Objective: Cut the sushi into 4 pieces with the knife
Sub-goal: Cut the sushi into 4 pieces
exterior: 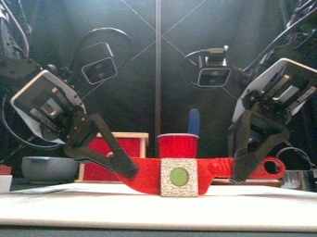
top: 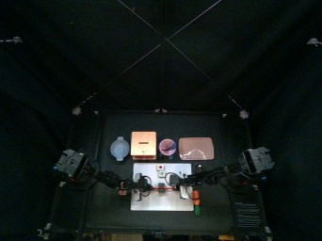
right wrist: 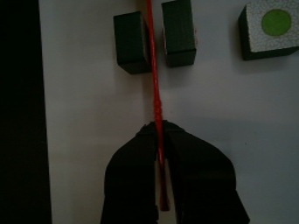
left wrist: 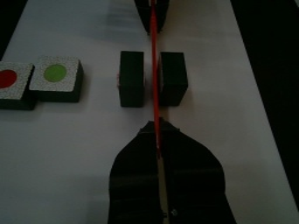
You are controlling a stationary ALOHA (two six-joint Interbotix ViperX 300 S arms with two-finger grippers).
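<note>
The left tool [exterior: 120, 167] is pinched narrow on the 9 o'clock end of the red knife [exterior: 140, 172], both jaws flat against the thin plastic. Its arm enters from 9 o'clock and slopes down toward the middle of the table [top: 101, 212], wrist tipped so the jaws point down and inward at a slant.

The knife lies level and on edge, running from 9 to 3 o'clock across the white cutting board [left wrist: 246, 96], which sits toward 6 o'clock on the table. The sushi roll is on the board in separate pieces. The knife stands in the gap between two dark green blocks [left wrist: 132, 77], one close on each side. Whether its edge reaches the board cannot be told. In the front view the block at 6 o'clock of the knife shows a pale speckled end face with a green centre and hides the knife's middle. Beside that pair lie a green-centred piece [left wrist: 59, 77] and a red-centred piece [left wrist: 12, 83], side by side with faces up.

The right tool [exterior: 244, 169] grips the knife's 3 o'clock end, likewise closed narrow on it. Its arm comes from 3 o'clock, mirroring the left, slanting down and inward.

At 12 o'clock of the board, from 11 to 1 o'clock, stand a blue-grey bowl [top: 120, 148], a wooden box [top: 145, 144], a red cup [exterior: 180, 146] holding a blue knife [exterior: 192, 120], and a pink tray [top: 197, 148].
</note>
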